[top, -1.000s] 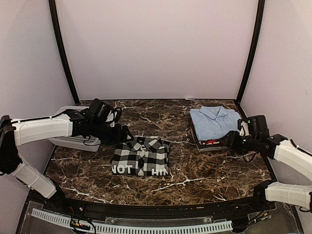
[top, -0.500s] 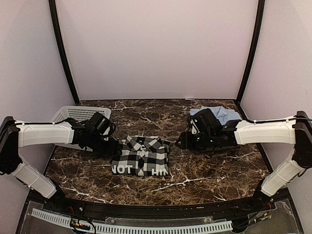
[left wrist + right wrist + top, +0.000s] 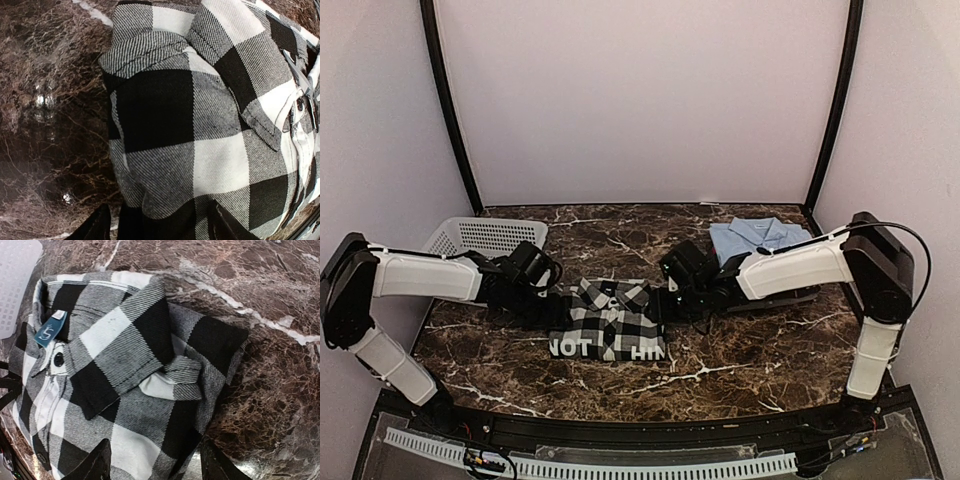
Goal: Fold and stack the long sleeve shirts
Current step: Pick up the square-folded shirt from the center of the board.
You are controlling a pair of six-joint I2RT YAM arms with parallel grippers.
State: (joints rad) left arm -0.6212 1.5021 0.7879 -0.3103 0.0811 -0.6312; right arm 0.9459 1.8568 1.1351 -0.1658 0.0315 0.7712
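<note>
Left wrist view: my left jaws stand apart at the bottom of the picture, released. The near side edge of the black-and-white check shirt (image 3: 200,125) lies in the gap between them, and nothing is pinched yet. In the right wrist view my right jaws are parted the same way, straddling the opposite side edge, just below the collar (image 3: 125,325) and the small blue neck label (image 3: 47,332).

From above, the check shirt lies folded into a compact rectangle in the middle of the bench (image 3: 740,350), collar toward the far wall and white lettering (image 3: 605,348) toward my bases. My 2 arms reach in from either side of it. The light blue shirt (image 3: 760,235) lies folded at the far right, well apart from the check one, and the grey basket (image 3: 485,235) sits at the far left.

I judge this cloth soft, limp and light, though thick where the layers pile up. Taken by the top layer alone, it would likely peel open and sag. So I would close low on both side edges, with each lower finger under the whole bundle against the bench. I would lift both sides evenly to keep the fold. The marble looks slick, so the bundle may slide as I close.
</note>
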